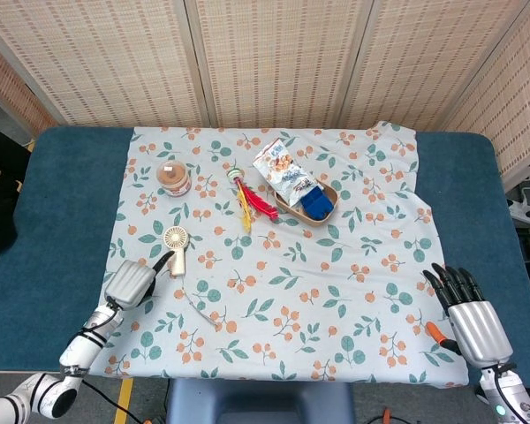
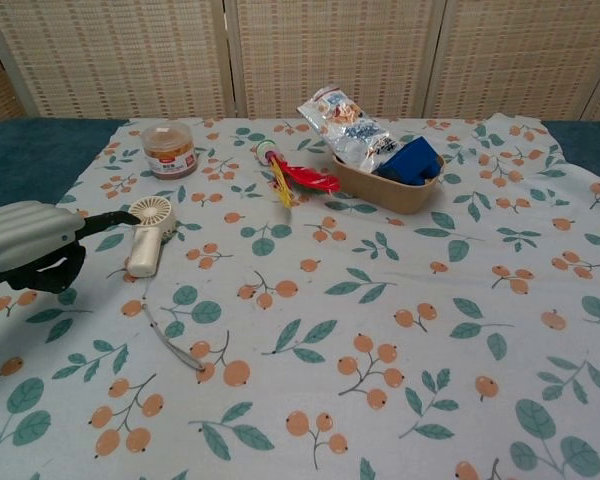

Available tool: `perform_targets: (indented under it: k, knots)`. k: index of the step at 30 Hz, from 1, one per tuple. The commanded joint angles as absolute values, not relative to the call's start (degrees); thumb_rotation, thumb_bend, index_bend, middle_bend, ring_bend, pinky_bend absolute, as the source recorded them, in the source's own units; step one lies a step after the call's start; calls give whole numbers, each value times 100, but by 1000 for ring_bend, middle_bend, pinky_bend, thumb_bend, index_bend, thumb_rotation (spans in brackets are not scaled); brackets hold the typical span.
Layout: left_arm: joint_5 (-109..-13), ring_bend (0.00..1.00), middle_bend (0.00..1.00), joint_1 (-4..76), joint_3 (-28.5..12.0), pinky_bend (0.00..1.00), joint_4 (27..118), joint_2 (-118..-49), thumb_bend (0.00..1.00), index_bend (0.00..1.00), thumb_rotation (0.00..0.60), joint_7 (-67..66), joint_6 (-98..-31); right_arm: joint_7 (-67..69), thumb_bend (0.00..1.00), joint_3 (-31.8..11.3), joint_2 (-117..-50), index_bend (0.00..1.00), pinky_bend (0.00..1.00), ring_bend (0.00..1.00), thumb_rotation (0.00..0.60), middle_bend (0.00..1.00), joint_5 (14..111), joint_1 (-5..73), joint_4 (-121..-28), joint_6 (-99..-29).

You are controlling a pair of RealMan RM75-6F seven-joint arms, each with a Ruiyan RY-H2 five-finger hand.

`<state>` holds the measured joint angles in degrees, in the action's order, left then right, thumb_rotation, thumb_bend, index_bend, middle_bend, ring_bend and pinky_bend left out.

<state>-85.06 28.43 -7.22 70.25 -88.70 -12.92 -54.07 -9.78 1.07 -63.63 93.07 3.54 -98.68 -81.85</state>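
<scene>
Blue counter (image 1: 62, 221) being covered by leaf-print cloth (image 1: 274, 291). Left hand (image 1: 134, 281) being held low over cloth, one finger stretched toward handheld fan (image 1: 177, 248), nothing being gripped; fan lying flat just beyond fingertips, its cord (image 1: 199, 309) trailing toward front edge. Right hand (image 1: 466, 311) being held at cloth's right front corner, fingers spread, nothing held. Jar (image 1: 173, 177), red-yellow toy (image 1: 250, 200), snack bag (image 1: 283, 172) propped in basket (image 1: 311, 208) being kept at back; broad bare cloth lying between hands.
</scene>
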Motion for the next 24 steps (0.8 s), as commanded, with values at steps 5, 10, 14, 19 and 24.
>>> perform_targets:
  k: [5,10,14,19,24]
  knots:
    - [-8354,855,894,3002,-689,1000,6786,-8973,883,0,600,-1206,-5381,-1012,184,95,-6369,0,0,0,600,0,9256,359,-9865,-8196]
    - [-8339,855,894,3046,-579,1000,6753,-9014,884,0,600,-1256,-5397,-1028,185,97,-6376,0,0,0,600,0,9239,361,-9867,-8203]
    - [-8294,855,893,3107,-534,1000,6705,-9057,882,0,600,-1318,-5381,-1038,184,106,-6375,0,0,0,600,0,9232,364,-9872,-8199]
    - [-8204,855,894,3148,-529,1000,6673,-9072,883,0,600,-1355,-5400,-1032,184,105,-6362,0,0,0,600,0,9217,367,-9878,-8207]
    - [-8157,855,896,3160,-453,1000,6667,-9069,882,0,600,-1411,-5409,-1012,184,100,-6347,0,0,0,600,0,9207,367,-9884,-8227]
